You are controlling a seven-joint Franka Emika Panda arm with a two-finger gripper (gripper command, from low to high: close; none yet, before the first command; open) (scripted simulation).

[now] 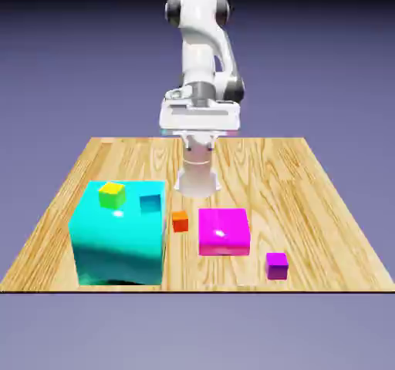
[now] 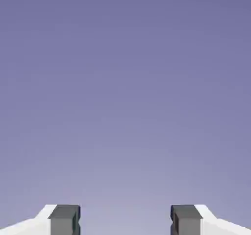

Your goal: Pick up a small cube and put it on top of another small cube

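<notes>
The hand view takes in only plain blue-violet backdrop (image 2: 125, 102) and the pincer (image 2: 125, 220), its tips cut off by the bottom edge. The pincer is spread wide, with nothing between its tips. In the exterior view the teal cube (image 1: 150, 200) is hard to make out, its top face blending into the big cyan block (image 1: 119, 241). The orange cube (image 1: 180, 222) sits on the table (image 1: 324, 245) between that block and the magenta block (image 1: 224, 232), well apart from and lower than the pincer, slightly toward the exterior view's left.
</notes>
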